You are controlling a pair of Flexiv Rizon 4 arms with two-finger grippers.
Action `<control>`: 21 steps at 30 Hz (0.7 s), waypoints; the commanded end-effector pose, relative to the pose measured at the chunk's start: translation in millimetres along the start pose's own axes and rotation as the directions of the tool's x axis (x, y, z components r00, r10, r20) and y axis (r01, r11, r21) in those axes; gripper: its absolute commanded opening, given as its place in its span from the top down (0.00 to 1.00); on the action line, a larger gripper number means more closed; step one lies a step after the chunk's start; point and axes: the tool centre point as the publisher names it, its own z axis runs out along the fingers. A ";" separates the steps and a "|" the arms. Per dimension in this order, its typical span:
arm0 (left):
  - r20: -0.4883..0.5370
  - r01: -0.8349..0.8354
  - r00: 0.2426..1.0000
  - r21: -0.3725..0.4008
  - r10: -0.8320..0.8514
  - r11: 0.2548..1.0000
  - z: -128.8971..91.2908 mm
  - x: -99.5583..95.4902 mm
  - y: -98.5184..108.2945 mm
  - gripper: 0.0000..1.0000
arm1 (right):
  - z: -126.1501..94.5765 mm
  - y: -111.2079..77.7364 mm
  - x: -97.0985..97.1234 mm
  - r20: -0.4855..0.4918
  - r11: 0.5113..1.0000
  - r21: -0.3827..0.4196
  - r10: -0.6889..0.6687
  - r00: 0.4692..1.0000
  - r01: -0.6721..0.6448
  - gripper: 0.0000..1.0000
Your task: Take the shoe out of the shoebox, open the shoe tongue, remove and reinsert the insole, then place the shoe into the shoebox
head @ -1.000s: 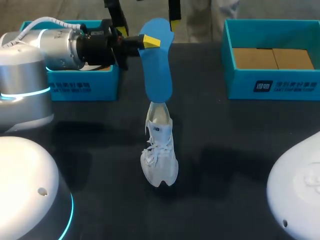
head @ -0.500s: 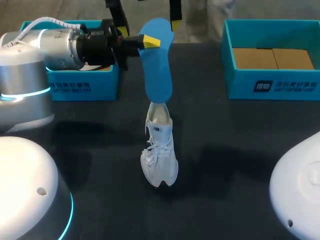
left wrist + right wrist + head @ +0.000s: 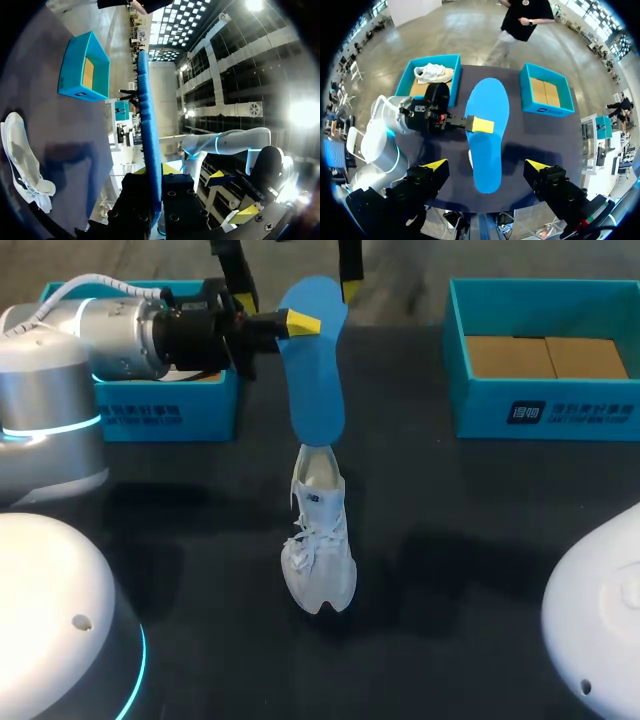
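My left gripper (image 3: 300, 322) comes in from the left and is shut on the far part of a blue insole (image 3: 315, 370). The insole is held flat high over the table, its near end well clear of a white shoe (image 3: 318, 540) below. The shoe lies on the dark table with its toe toward me. The left wrist view has the insole (image 3: 148, 125) edge-on between the left gripper's (image 3: 155, 170) fingers, with the shoe (image 3: 22, 155) below. My right gripper (image 3: 485, 165) hangs high over the table, wide open and holding nothing, with the insole (image 3: 489, 130) beneath it.
A teal shoebox (image 3: 170, 405) sits at the back left behind my left arm, with another white shoe (image 3: 435, 74) inside. A second teal shoebox (image 3: 545, 415), lined with brown cardboard, stands at the back right. Dark table surrounds the shoe.
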 end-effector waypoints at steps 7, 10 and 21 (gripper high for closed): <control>0.002 0.001 1.000 0.000 -0.001 1.000 -0.1 -0.2 0.0 1.00 | -2.7 2.9 -4.1 -0.063 1.000 -0.004 0.026 0.998 -0.026 0.00; 0.002 0.001 1.000 0.000 -0.001 1.000 -0.1 -0.2 0.0 1.00 | -4.1 5.8 -10.6 -0.134 0.999 -0.014 0.044 0.990 -0.046 0.00; 0.002 0.001 1.000 0.000 -0.001 1.000 -0.1 -0.2 0.0 1.00 | -10.7 13.4 -27.3 -0.346 0.998 -0.021 0.045 0.937 -0.055 0.00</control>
